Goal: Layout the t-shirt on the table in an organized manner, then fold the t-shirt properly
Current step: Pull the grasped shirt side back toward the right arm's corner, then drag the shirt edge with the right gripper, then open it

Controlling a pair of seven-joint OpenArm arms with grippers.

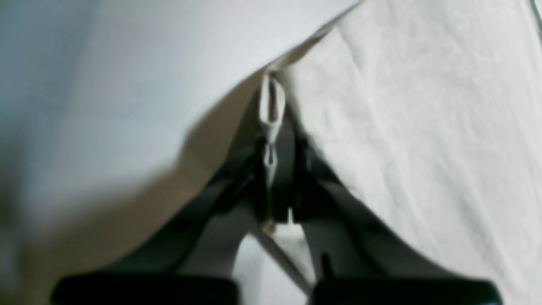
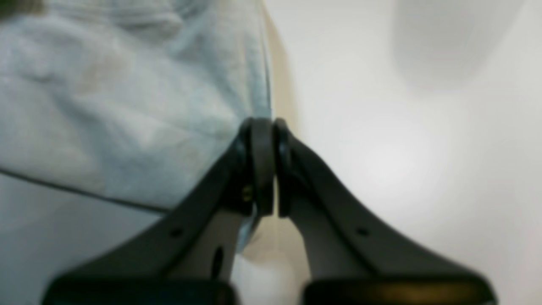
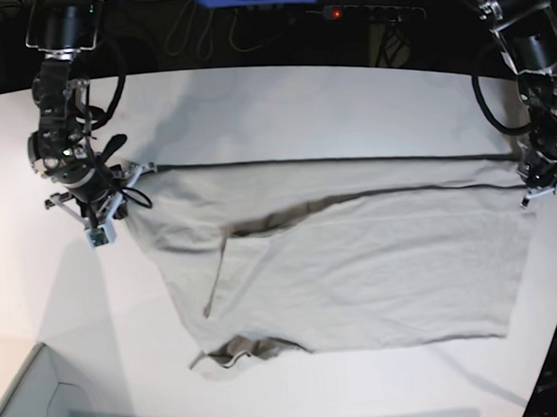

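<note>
We are in the layout step. The t-shirt [image 3: 356, 260] lies mid-table [image 3: 282, 96]. The right gripper [image 3: 127, 172], at 9 o'clock, and left gripper [image 3: 524, 163], at 3 o'clock, each pinch its stretched edge. Next: lower it flat.

The t-shirt [image 3: 356, 270] lies spread on the table [image 3: 282, 96], and it takes most of the middle and the right part of the base view. Its upper edge runs in a straight line between the two arms. The right gripper [image 3: 118, 179] is at the left end of this edge, and the left gripper [image 3: 524, 172] is at the right end. The neck opening [image 3: 232, 353] lies at the lower left of the cloth, near the front edge of the table. A box corner [image 3: 32, 408] stands at the bottom left, apart from the shirt.
</note>
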